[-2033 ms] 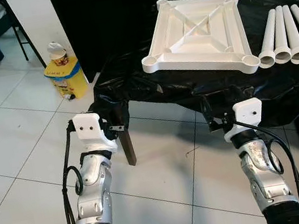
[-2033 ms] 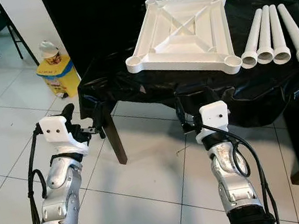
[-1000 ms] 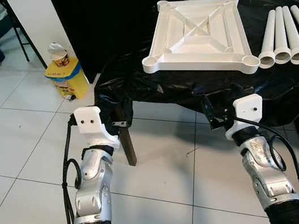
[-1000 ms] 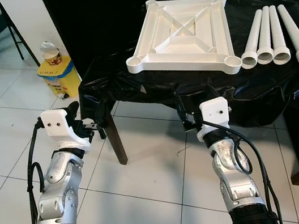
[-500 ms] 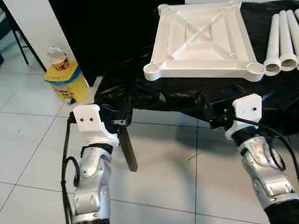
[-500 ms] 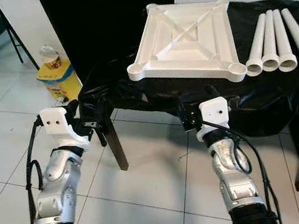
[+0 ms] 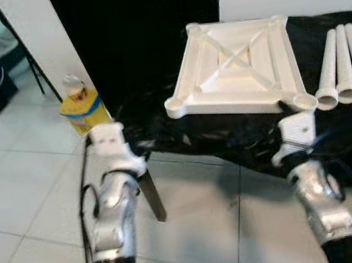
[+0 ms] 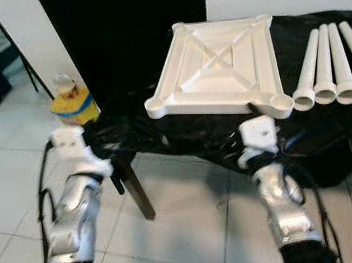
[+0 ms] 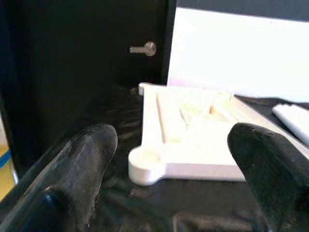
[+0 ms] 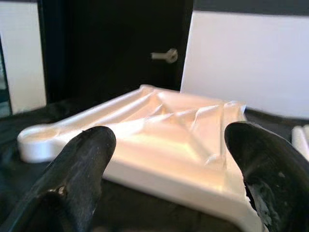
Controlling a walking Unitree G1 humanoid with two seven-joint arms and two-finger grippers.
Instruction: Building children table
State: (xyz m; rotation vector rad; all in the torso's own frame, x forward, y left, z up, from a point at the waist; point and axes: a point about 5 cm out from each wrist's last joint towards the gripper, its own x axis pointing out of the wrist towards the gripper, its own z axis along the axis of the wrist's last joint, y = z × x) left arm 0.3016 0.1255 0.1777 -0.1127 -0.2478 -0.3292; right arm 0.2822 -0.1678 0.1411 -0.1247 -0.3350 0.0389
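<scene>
Found nothing built yet: white table board [image 7: 239, 63] upside down, four legs [image 7: 347, 65] loose beside it, both pincers wide open.

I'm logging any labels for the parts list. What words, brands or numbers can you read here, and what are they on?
No text can be read in these pictures.
Yellow container on the floor by the dark door: it carries a blue band with print, too blurred to read.
White tabletop, lying underside up: no lettering visible.
White tube legs beside it: no markings visible.
</scene>
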